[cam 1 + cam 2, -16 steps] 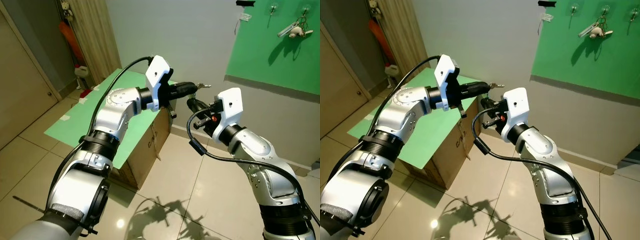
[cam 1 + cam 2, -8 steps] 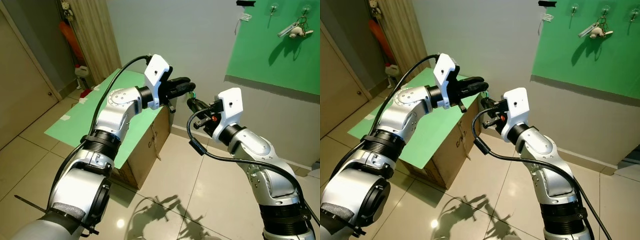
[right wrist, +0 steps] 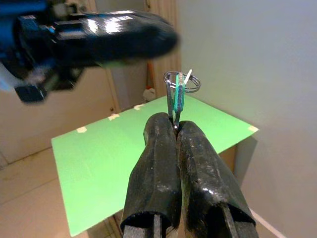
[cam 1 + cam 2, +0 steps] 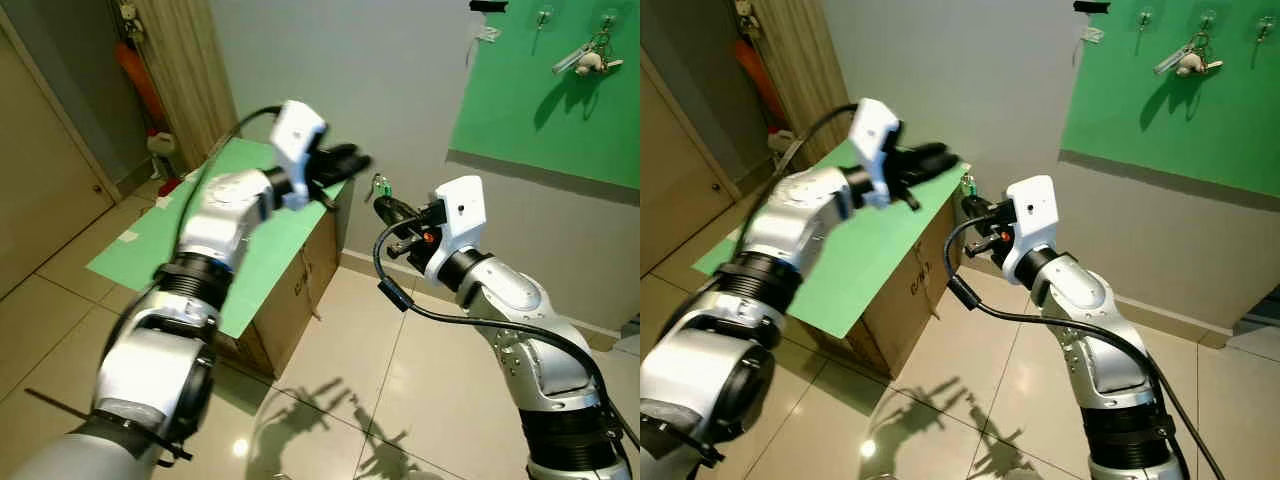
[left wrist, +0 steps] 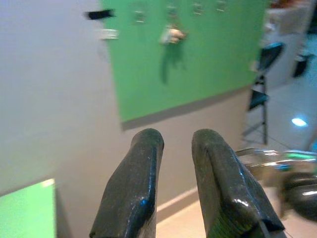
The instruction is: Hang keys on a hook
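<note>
A small set of keys (image 3: pixel 179 88) on a ring with a green tag stands up from my right gripper (image 3: pixel 176 125), which is shut on it; in the eye views the keys (image 4: pixel 381 186) sit in front of the grey wall, just right of the box. My left gripper (image 4: pixel 350 159) is open and holds nothing, a short way left of and above the keys; its fingers (image 5: pixel 145 158) point toward the green wall board (image 4: pixel 560 110). Small hooks (image 4: pixel 1148 16) line the board's top edge at the upper right, and another bunch of keys (image 4: pixel 588 60) hangs from one.
A cardboard box (image 4: pixel 300 290) topped with a green sheet (image 4: pixel 200 235) stands below my left arm. A door (image 4: pixel 40 170) and a wooden panel (image 4: pixel 185 70) are on the left. Tiled floor (image 4: pixel 400 400) lies below both arms.
My left gripper has let go of the keys, opened, and drawn back to the left and up. The keys stay in my right gripper, which has hardly moved.
</note>
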Controlling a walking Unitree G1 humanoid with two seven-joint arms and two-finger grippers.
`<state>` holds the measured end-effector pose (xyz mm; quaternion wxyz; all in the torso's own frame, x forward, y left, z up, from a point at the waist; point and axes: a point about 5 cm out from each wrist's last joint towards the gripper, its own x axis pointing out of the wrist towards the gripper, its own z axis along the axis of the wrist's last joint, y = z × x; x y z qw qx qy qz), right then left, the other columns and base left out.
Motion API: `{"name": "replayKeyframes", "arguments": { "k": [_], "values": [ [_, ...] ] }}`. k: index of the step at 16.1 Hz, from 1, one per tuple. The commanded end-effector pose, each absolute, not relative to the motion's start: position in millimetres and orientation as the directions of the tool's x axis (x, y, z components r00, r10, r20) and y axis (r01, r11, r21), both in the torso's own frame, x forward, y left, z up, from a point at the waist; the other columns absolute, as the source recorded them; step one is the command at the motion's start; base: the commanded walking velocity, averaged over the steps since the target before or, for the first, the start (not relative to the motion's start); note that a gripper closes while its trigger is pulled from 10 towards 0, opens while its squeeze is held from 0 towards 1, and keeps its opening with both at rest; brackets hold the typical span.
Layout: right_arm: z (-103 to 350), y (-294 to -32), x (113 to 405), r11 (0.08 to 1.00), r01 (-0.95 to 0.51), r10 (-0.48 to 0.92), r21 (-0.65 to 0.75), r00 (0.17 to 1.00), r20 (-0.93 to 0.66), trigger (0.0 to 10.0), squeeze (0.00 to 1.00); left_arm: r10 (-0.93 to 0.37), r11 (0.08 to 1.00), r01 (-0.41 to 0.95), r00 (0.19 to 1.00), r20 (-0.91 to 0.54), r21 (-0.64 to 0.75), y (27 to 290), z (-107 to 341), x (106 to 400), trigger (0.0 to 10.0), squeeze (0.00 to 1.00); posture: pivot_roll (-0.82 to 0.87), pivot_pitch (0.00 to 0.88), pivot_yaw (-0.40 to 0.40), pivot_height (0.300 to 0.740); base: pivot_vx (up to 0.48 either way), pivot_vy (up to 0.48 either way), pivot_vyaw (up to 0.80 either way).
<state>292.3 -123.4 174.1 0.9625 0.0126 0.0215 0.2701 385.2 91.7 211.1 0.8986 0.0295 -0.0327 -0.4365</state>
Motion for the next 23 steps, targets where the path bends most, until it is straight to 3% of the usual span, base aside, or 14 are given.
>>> {"name": "replayKeyframes", "arguments": {
  "k": [1, 5, 8, 10, 11, 12, 13, 14, 15, 18, 23],
  "values": [
    [175.8, -126.8, 293.0, 0.865, -0.502, 0.502, 0.022, 0.865, -0.020, 0.0, 0.00, -0.738, 0.675, 0.734, 0.671, 0.073, 0.072, 106.6, 226.7, 392.7, 10.0, 0.00, -0.22, 0.000, 0.117, 0.740, 0.000, 0.000, 0.00],
    [173.4, -127.3, 293.6, 0.876, -0.481, 0.481, 0.022, 0.876, -0.016, 0.0, 0.00, -0.718, 0.692, 0.710, 0.695, 0.023, 0.131, 113.3, 214.0, 390.4, 10.0, 0.00, -0.21, 0.000, 0.118, 0.740, 0.000, 0.000, 0.00],
    [164.4, -145.8, 295.2, 0.950, -0.307, 0.307, -0.053, 0.952, -0.008, 0.0, 0.00, -0.709, 0.694, 0.708, 0.703, -0.047, 0.127, 111.6, 173.5, 374.7, 10.0, 0.00, -0.21, 0.000, 0.117, 0.740, 0.000, 0.000, 0.00],
    [154.2, -155.9, 296.2, 0.930, -0.258, 0.241, -0.263, 0.966, -0.094, 0.0, 0.00, -0.673, 0.729, 0.678, 0.735, -0.083, 0.094, 112.2, 155.2, 369.3, 10.0, 0.00, -0.21, 0.000, 0.114, 0.740, 0.000, 0.000, 0.00],
    [138.8, -163.5, 296.5, 0.707, -0.276, 0.198, -0.652, 0.961, -0.192, 0.0, 0.00, -0.682, 0.719, 0.687, 0.727, -0.084, 0.109, 109.7, 151.4, 365.7, 10.0, 0.00, -0.21, 0.000, 0.114, 0.740, 0.000, 0.000, 0.00],
    [113.2, -169.3, 287.9, 0.512, -0.440, 0.225, -0.738, 0.898, -0.379, 0.0, 0.00, -0.674, 0.726, 0.679, 0.734, -0.085, 0.106, 109.5, 150.5, 365.4, 10.0, 0.00, -0.21, 0.000, 0.104, 0.740, 0.000, 0.000, 0.00],
    [106.7, -151.1, 274.6, 0.429, -0.604, 0.405, -0.672, 0.793, -0.455, 0.0, 0.00, -0.666, 0.734, 0.671, 0.741, -0.084, 0.101, 110.5, 151.4, 366.3, 10.0, 0.00, -0.21, 0.000, 0.106, 0.740, 0.000, 0.000, 0.00],
    [147.6, -124.1, 280.6, 0.642, -0.529, 0.541, -0.555, 0.825, -0.161, 0.0, 0.00, -0.663, 0.736, 0.668, 0.744, -0.084, 0.105, 111.2, 152.2, 367.0, 10.0, 0.00, -0.21, 0.000, 0.103, 0.740, 0.000, 0.000, 0.00],
    [183.4, -138.7, 298.0, 0.868, -0.313, 0.368, -0.386, 0.927, 0.077, 0.0, 0.00, -0.658, 0.740, 0.664, 0.748, -0.083, 0.109, 111.8, 153.0, 367.6, 10.0, 0.00, -0.21, 0.000, 0.103, 0.740, 0.000, 0.000, 0.00],
    [156.6, -166.0, 304.4, 0.780, -0.281, 0.269, -0.559, 0.957, -0.106, 0.0, 0.00, -0.649, 0.749, 0.654, 0.756, -0.082, 0.108, 112.8, 153.9, 368.2, 10.0, 0.00, -0.20, 0.000, 0.101, 0.740, 0.000, 0.000, 0.00],
    [151.9, -151.2, 298.0, 0.850, -0.339, 0.336, -0.404, 0.938, -0.079, 0.0, 0.00, -0.648, 0.748, 0.655, 0.756, -0.094, 0.107, 111.4, 151.0, 366.7, 10.0, 0.00, -0.20, 0.000, 0.099, 0.740, 0.000, 0.000, 0.00]
  ]
}}
